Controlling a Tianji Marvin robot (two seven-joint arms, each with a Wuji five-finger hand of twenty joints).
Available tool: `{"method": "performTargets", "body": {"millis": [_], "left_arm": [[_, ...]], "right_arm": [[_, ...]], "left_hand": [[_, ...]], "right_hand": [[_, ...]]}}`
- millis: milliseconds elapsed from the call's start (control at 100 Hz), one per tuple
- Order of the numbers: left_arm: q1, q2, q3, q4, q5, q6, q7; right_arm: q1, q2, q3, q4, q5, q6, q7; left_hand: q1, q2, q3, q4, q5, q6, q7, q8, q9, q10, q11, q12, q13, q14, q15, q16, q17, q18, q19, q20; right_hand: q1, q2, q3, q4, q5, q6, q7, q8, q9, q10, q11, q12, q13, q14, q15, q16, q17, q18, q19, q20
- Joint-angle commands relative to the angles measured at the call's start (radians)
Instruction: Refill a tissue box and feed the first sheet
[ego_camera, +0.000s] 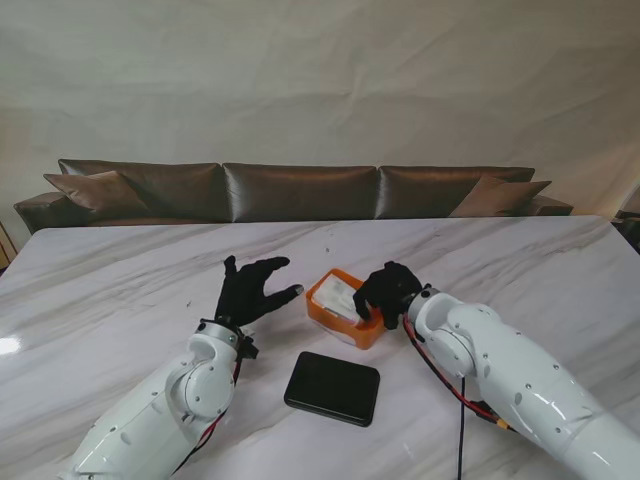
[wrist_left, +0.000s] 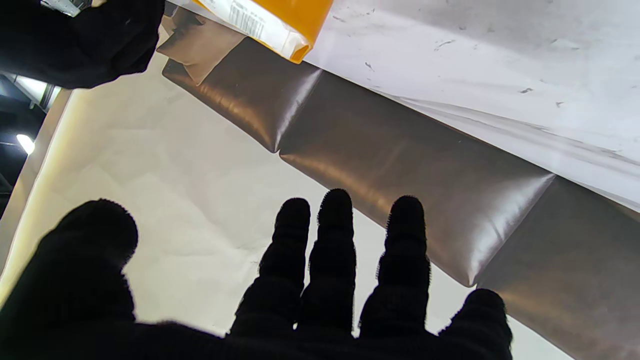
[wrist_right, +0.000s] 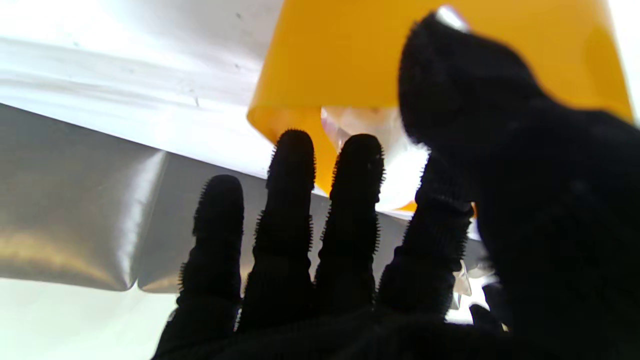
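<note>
On the white marble-veined tabletop (ego_camera: 120, 290) sits an open orange plastic tissue box (ego_camera: 344, 308), a little right of centre between the two arms, with a white pack of tissues in clear wrap (ego_camera: 340, 297) lying inside it and filling most of the opening. The black-gloved right hand (ego_camera: 387, 292) is at the box's right end, its fingers (wrist_right: 292, 165) reaching over the rim onto the pack; from the wrist view they are extended side by side with the thumb set against the orange wall, though whether they actually pinch anything I cannot tell. The black-gloved left hand (ego_camera: 251, 289) hovers just left of the box, clear of it, fingers (wrist_left: 336, 235) spread apart and holding nothing. Nearer to me, apart from the box, a flat black rectangular lid with rounded corners (ego_camera: 332, 387) lies on the tabletop. A brown leather sofa (ego_camera: 300, 190) runs along the far edge.
</note>
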Motion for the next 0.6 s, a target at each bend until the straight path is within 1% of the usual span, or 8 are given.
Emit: {"method": "performTargets", "body": {"millis": [0, 170, 220, 280, 340, 470, 550, 590], "left_arm": [[-0.021, -0.009, 0.003, 0.017, -0.007, 0.006, -0.018], [-0.096, -0.004, 0.036, 0.062, -0.008, 0.032, -0.081], [-0.124, -0.006, 0.053, 0.088, -0.008, 0.037, -0.088], [-0.155, -0.012, 0.074, 0.120, -0.020, 0.037, -0.096], [-0.181, -0.019, 0.095, 0.151, -0.034, 0.035, -0.103], [-0.227, -0.034, 0.143, 0.212, -0.038, 0.036, -0.090], [-0.248, -0.043, 0.171, 0.237, -0.045, 0.043, -0.091], [-0.256, -0.048, 0.183, 0.249, -0.053, 0.043, -0.095]], "right_arm": [[-0.016, 0.012, 0.015, -0.027, -0.012, -0.004, -0.002], [-0.126, 0.013, 0.150, -0.138, -0.046, 0.013, -0.010], [-0.168, 0.011, 0.191, -0.179, -0.056, 0.040, -0.018], [-0.222, 0.009, 0.233, -0.237, -0.072, 0.103, -0.017], [-0.271, 0.005, 0.263, -0.286, -0.082, 0.174, -0.012], [-0.349, -0.004, 0.296, -0.353, -0.089, 0.310, -0.006], [-0.383, -0.010, 0.304, -0.382, -0.081, 0.389, -0.003], [-0.394, -0.014, 0.306, -0.390, -0.070, 0.423, 0.000]], "left_hand": [[0.002, 0.053, -0.034, -0.033, 0.037, -0.033, -0.023, -0.026, 0.002, 0.013, -0.021, -0.009, -0.048, 0.003, -0.019, -0.014, -0.032, 0.014, 1.224, -0.004], [0.003, 0.108, -0.051, -0.040, 0.119, -0.031, -0.058, -0.048, -0.017, 0.018, -0.025, -0.008, -0.090, -0.009, -0.028, -0.018, -0.047, 0.000, 1.222, 0.002], [-0.008, 0.136, -0.057, -0.043, 0.145, -0.032, -0.060, -0.052, -0.016, 0.018, -0.023, -0.007, -0.094, -0.012, -0.028, -0.018, -0.047, -0.003, 1.225, 0.005], [-0.014, 0.165, -0.068, -0.050, 0.192, -0.033, -0.061, -0.058, -0.015, 0.018, -0.018, -0.004, -0.103, -0.014, -0.024, -0.016, -0.053, -0.007, 1.230, 0.011], [-0.019, 0.190, -0.079, -0.056, 0.230, -0.037, -0.057, -0.061, -0.018, 0.017, -0.015, -0.002, -0.113, -0.018, -0.023, -0.015, -0.059, -0.014, 1.232, 0.014], [-0.028, 0.225, -0.091, -0.064, 0.296, -0.052, -0.042, -0.062, -0.013, 0.003, -0.004, 0.003, -0.121, -0.021, -0.017, -0.013, -0.061, -0.019, 1.240, 0.020], [-0.030, 0.242, -0.097, -0.069, 0.323, -0.056, -0.037, -0.064, -0.015, -0.001, -0.001, 0.005, -0.130, -0.022, -0.015, -0.013, -0.063, -0.023, 1.243, 0.023], [-0.028, 0.245, -0.099, -0.070, 0.334, -0.057, -0.034, -0.065, -0.016, -0.002, 0.000, 0.006, -0.134, -0.023, -0.014, -0.013, -0.067, -0.025, 1.242, 0.023]], "right_hand": [[-0.039, -0.061, 0.060, 0.008, -0.039, -0.006, -0.050, -0.053, -0.037, -0.032, -0.059, -0.063, -0.039, -0.019, -0.066, -0.044, -0.023, -0.018, -0.026, -0.031], [-0.230, -0.034, 0.067, -0.021, -0.159, 0.064, -0.151, -0.149, -0.117, 0.022, -0.176, -0.186, -0.113, 0.000, -0.147, -0.127, -0.036, -0.011, -0.035, -0.056], [-0.274, 0.074, 0.041, -0.012, -0.173, 0.100, -0.145, -0.162, -0.108, 0.052, -0.155, -0.190, -0.091, 0.021, -0.089, -0.105, -0.017, -0.008, -0.004, -0.042], [-0.302, 0.344, -0.050, 0.042, -0.146, 0.173, -0.120, -0.161, -0.035, 0.094, -0.098, -0.159, 0.003, 0.048, 0.075, 0.001, 0.043, -0.002, 0.094, 0.024], [-0.315, 0.521, -0.130, 0.085, -0.099, 0.234, -0.102, -0.153, 0.030, 0.122, -0.071, -0.132, 0.050, 0.069, 0.188, 0.080, 0.076, 0.008, 0.159, 0.085], [-0.336, 0.682, -0.249, 0.065, 0.024, 0.290, -0.049, -0.255, 0.211, 0.144, -0.047, -0.104, 0.192, 0.109, 0.354, 0.167, 0.169, 0.012, 0.266, 0.161], [-0.381, 0.819, -0.342, 0.144, 0.095, 0.324, -0.074, -0.209, 0.279, 0.164, -0.050, -0.089, 0.237, 0.136, 0.415, 0.190, 0.200, 0.022, 0.313, 0.176], [-0.396, 0.860, -0.367, 0.151, 0.126, 0.336, -0.083, -0.184, 0.306, 0.178, -0.046, -0.083, 0.254, 0.148, 0.432, 0.195, 0.209, 0.030, 0.328, 0.181]]}}
